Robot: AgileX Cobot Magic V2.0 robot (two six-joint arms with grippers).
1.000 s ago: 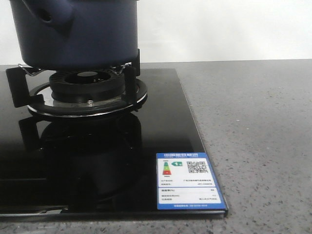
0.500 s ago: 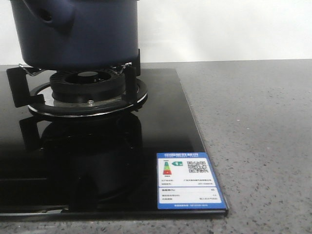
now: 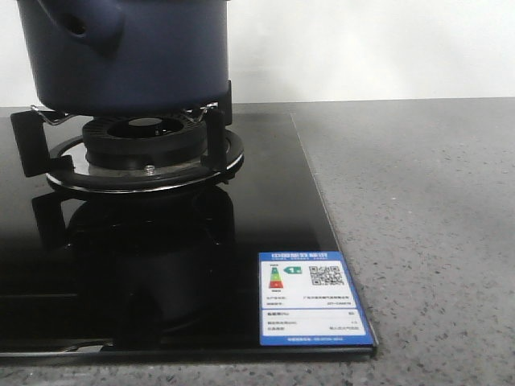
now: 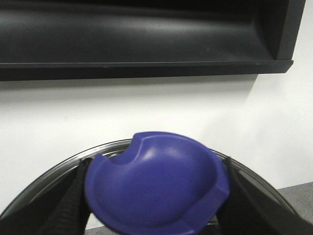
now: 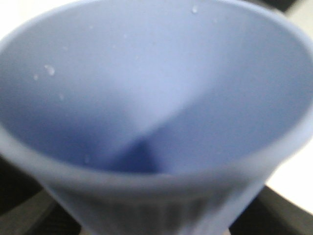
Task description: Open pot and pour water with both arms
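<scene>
The dark navy pot (image 3: 129,52) sits on the gas burner (image 3: 145,133) at the far left of the front view, its stubby handle (image 3: 80,24) pointing toward me; its top is cut off. Neither gripper shows in that view. In the left wrist view my left gripper (image 4: 156,196) is shut on the blue knob (image 4: 156,183) of a lid whose metal rim (image 4: 107,147) curves behind it, held up before a white wall. In the right wrist view my right gripper (image 5: 156,215) is shut on a light-blue ribbed cup (image 5: 156,88), whose open mouth fills the picture.
A black glass stove top (image 3: 161,265) carries the burner and a blue-and-white energy label (image 3: 312,297) at its near right corner. Grey speckled countertop (image 3: 418,225) lies to the right. A black hood (image 4: 146,39) hangs above the lid.
</scene>
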